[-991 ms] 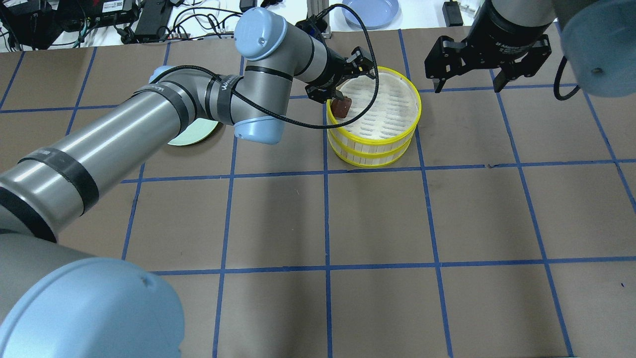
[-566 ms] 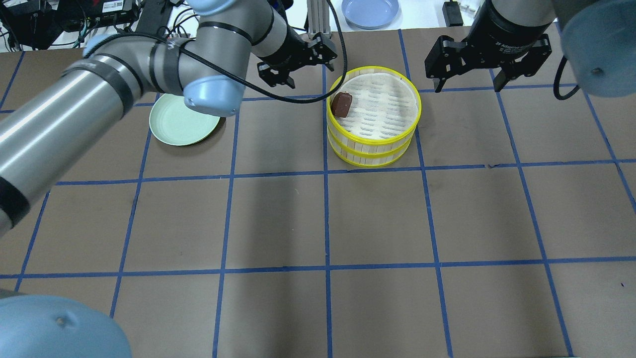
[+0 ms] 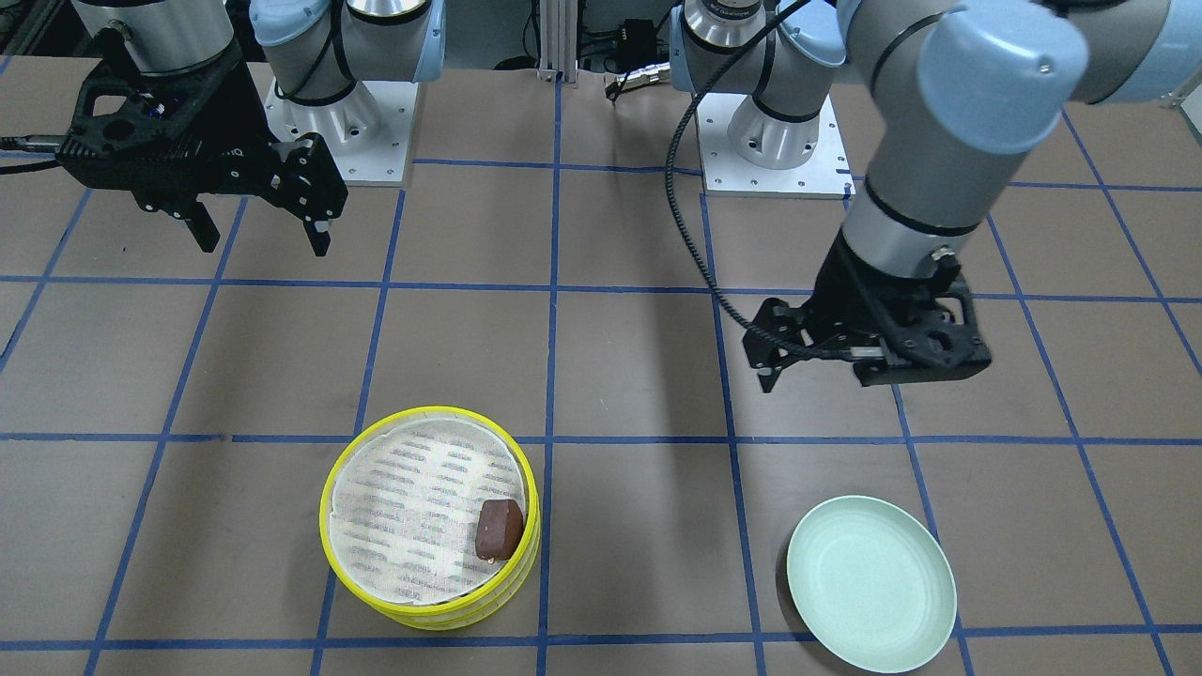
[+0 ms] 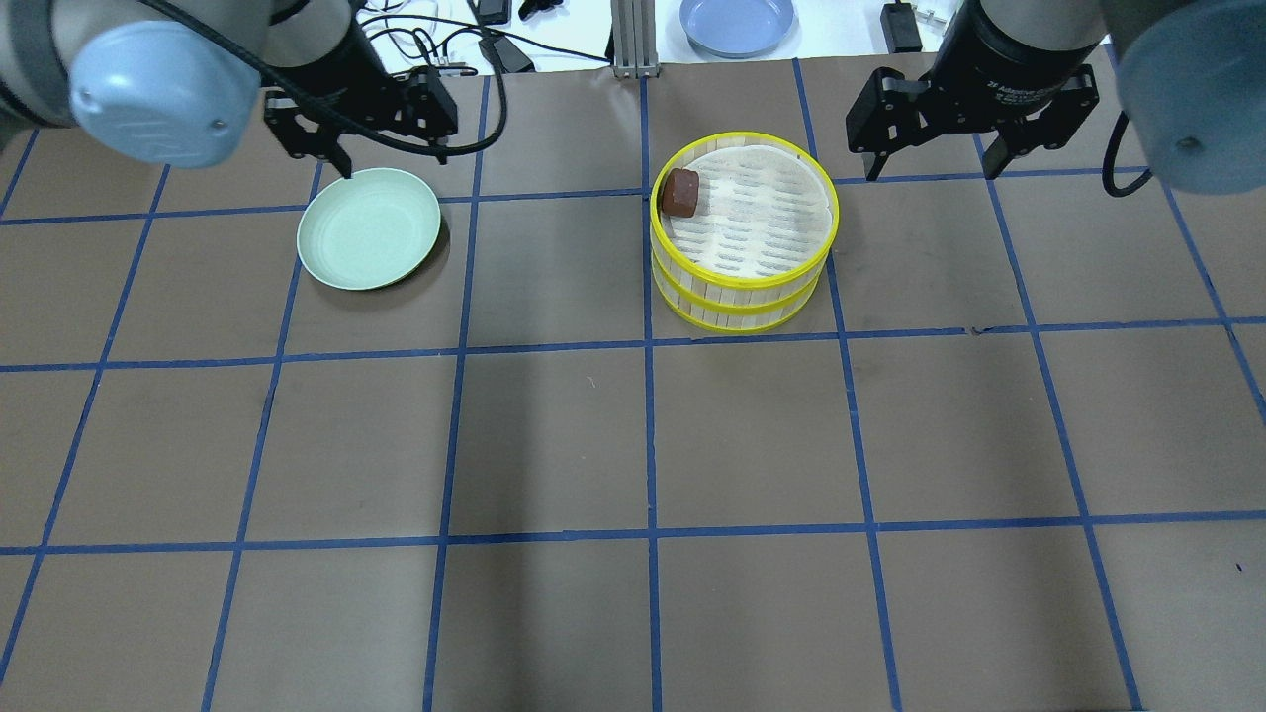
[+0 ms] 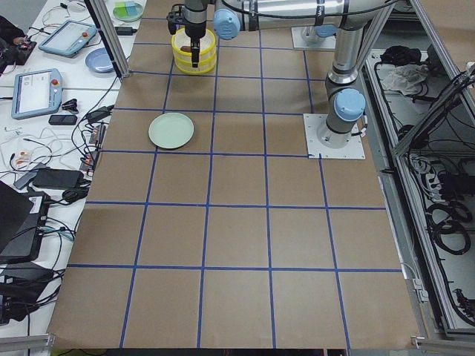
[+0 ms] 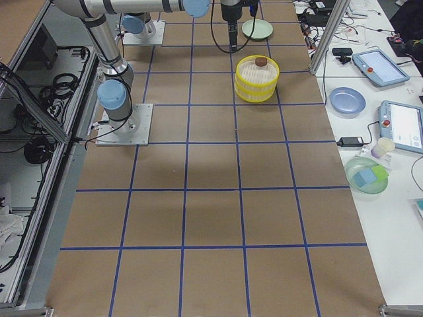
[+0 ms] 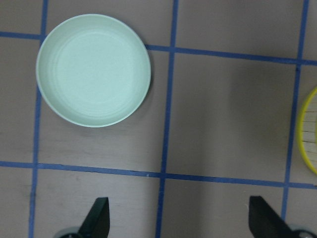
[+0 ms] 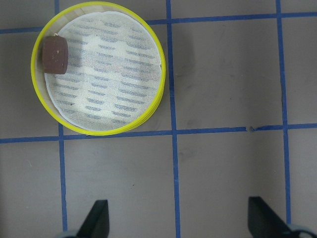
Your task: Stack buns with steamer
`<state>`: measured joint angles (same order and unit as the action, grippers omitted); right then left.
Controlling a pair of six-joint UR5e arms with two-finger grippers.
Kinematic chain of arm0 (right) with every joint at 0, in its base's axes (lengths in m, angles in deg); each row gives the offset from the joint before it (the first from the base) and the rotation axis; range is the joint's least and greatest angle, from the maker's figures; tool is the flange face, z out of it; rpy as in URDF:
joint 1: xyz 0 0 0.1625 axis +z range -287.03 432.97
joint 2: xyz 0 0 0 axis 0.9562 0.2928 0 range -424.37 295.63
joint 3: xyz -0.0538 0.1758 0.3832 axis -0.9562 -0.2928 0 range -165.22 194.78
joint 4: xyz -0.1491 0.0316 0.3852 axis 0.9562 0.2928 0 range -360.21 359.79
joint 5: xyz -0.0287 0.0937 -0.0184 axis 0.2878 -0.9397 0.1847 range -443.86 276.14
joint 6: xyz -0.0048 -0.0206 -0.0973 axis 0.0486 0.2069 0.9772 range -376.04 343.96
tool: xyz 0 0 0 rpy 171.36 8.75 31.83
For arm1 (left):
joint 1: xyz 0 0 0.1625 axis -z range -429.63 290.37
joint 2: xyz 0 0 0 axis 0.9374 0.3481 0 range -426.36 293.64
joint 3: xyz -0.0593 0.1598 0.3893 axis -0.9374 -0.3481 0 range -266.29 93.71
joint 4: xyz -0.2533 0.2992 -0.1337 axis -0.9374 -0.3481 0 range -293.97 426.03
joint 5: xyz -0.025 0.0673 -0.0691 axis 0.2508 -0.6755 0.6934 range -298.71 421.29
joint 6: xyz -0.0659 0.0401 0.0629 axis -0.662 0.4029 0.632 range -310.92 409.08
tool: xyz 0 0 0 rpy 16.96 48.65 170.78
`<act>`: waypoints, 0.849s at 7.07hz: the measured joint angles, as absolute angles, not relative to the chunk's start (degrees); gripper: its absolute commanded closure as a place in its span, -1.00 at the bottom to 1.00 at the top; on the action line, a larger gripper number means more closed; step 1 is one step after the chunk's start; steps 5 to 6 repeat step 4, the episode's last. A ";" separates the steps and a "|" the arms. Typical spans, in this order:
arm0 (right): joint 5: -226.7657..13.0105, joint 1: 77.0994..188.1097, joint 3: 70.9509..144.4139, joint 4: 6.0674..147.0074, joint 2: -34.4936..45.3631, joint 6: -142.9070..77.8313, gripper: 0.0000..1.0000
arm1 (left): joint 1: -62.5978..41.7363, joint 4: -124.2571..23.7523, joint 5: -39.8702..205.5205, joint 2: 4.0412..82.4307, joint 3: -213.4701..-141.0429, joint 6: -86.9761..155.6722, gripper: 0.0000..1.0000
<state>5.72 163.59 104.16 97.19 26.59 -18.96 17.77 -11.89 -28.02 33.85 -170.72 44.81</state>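
The steamer (image 4: 742, 283) stands as two stacked yellow-rimmed tiers at the table's far middle. The dark reddish-brown bun (image 4: 679, 191) lies on the top tier's mesh at its left edge; it also shows in the front view (image 3: 498, 529) and the right wrist view (image 8: 53, 54). The pale cream bun is hidden. My left gripper (image 4: 391, 163) is open and empty, hovering by the far edge of the pale green plate (image 4: 368, 227). My right gripper (image 4: 930, 176) is open and empty, hovering to the right of the steamer.
The green plate (image 7: 93, 70) holds nothing and sits left of the steamer. The steamer's rim (image 7: 303, 129) shows at the right edge of the left wrist view. A blue plate (image 4: 737, 20), cables and devices lie beyond the table's far edge.
My left gripper has let go of the brown bun in the top tier and swung left to the green plate. The right arm has not moved.
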 measured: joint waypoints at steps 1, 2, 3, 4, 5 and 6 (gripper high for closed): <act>5.78 163.59 104.16 97.29 26.59 -18.95 -1.00 | 14.19 -13.76 -28.27 31.99 -170.92 47.28 -1.00; 5.84 163.59 104.16 97.33 26.59 -18.94 -1.00 | 11.81 -16.01 -28.31 30.40 -171.23 49.76 -1.00; 5.87 163.59 104.16 97.34 26.59 -18.94 -1.00 | 10.71 -17.71 -28.14 29.26 -171.42 50.84 -1.00; 5.88 163.59 104.16 97.37 26.59 -18.94 -1.00 | 10.43 -18.52 -28.18 28.47 -171.66 51.25 -1.00; 5.88 163.59 104.16 97.37 26.59 -18.94 -1.00 | 10.43 -18.52 -28.18 28.47 -171.66 51.25 -1.00; 5.88 163.59 104.16 97.37 26.59 -18.94 -1.00 | 10.43 -18.52 -28.18 28.47 -171.66 51.25 -1.00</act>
